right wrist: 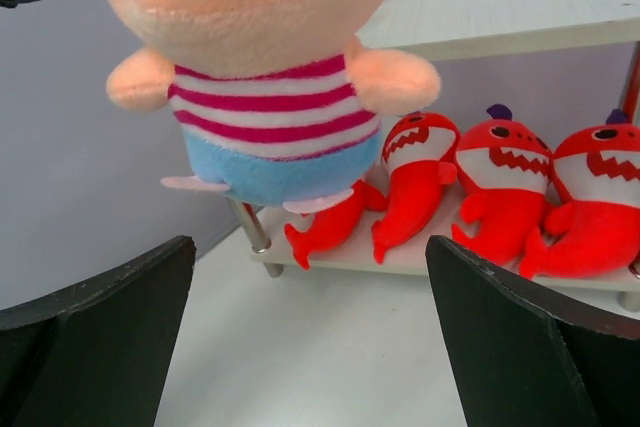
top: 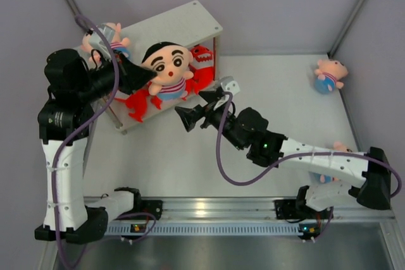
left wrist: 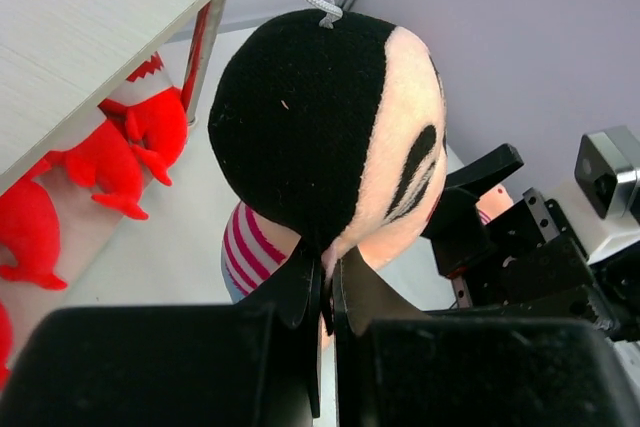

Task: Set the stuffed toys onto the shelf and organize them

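Observation:
A peach boy doll (top: 169,71) with black hair and a striped shirt hangs in the air in front of the white shelf (top: 183,20). My left gripper (top: 150,76) is shut on the back of its head; in the left wrist view the fingers (left wrist: 300,292) pinch the plush just under the black hair (left wrist: 300,117). My right gripper (top: 188,118) stands wide open just below the doll's body (right wrist: 265,117), touching nothing. Several red sharks (right wrist: 500,187) lie side by side on the lower board (right wrist: 400,259). A pig doll (top: 114,39) sits at the left end of the top board.
One pig doll (top: 330,75) lies on the table at the far right near the wall. Another doll (top: 338,148) is partly hidden under my right arm. Grey walls close in the table on the left, back and right.

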Available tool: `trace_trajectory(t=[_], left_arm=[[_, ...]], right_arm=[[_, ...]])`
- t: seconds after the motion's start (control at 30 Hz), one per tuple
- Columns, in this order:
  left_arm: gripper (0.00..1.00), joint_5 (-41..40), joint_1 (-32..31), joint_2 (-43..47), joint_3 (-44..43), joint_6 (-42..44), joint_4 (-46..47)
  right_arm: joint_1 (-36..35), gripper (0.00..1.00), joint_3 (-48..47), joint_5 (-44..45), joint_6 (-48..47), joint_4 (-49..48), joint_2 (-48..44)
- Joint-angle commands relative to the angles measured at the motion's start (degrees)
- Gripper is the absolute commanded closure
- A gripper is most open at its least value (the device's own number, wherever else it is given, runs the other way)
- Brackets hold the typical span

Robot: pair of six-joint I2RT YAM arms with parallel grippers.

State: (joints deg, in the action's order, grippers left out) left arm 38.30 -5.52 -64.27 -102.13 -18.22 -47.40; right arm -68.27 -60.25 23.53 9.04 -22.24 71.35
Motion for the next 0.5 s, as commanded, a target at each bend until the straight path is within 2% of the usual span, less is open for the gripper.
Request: trace_trajectory(t=[0.0,0.17,0.4,0.43,0.47], left_arm=[[1.0,1.6,1.4,0.0,0.3,-4.6,4.8],[1.0,3.4,2.3,0.1,0.2,-6.4,5.6],[1.0,5.1,3.2,0.5,-0.1,-8.5,7.2],[1.0,5.1,3.3,0.4,-0.3,-8.9,7.1],[1.0,5.0,3.4,0.4,-0.7,-8.9,7.4]], right_arm=[[-0.7,0.01,-6.2,-2.4,-0.6,-8.6,3.9],[-0.6,0.01,-12.7,-3.2,-0.6,-8.6,10.2],[0.4,0.01,-16.8,-1.9,1.1,-7.5,13.7],[0.8,0.02,-16.8,-2.0,1.5,-7.5,13.9],[1.0,0.09,-16.8,-2.2,1.6,-7.8,14.0]])
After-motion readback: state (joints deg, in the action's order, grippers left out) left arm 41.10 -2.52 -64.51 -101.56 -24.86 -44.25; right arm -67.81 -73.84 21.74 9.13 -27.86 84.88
